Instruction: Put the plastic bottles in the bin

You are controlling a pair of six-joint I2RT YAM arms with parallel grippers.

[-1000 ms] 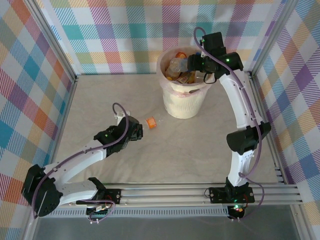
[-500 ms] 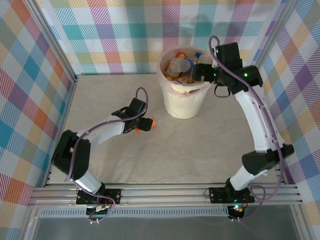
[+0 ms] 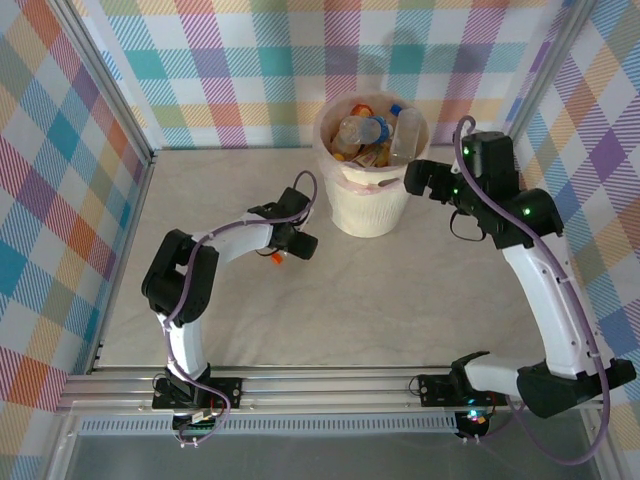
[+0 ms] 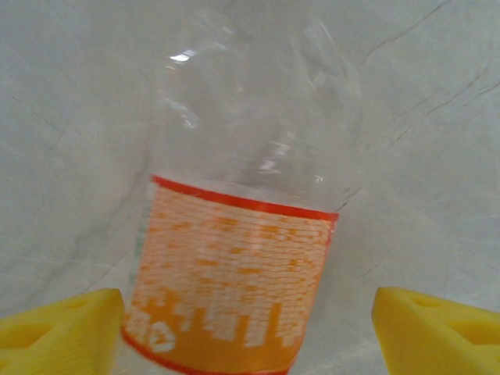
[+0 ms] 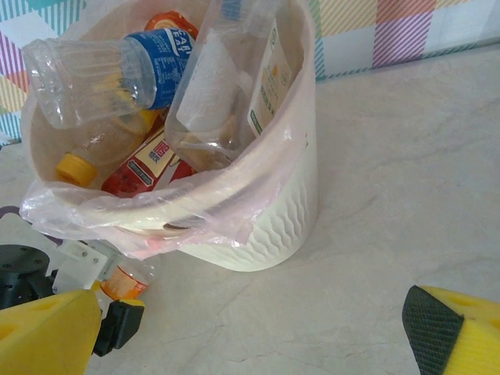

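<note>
After right hand (image 3: 418, 179) released, bottle (image 3: 405, 135) joined bin (image 3: 365, 212).

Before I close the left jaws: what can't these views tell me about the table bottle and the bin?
- Left wrist: the orange-labelled bottle runs off the top and bottom edges; label print blurred.
- Top view: the left arm covers most of that bottle; contact with the jaws is unclear.
- Right wrist: in the bin, lower contents hide under the top bottles and liner.

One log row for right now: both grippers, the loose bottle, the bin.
left gripper: open, straddling orange-label bottle on table | right gripper: open, empty, beside bin | bin: holds several bottles
</note>
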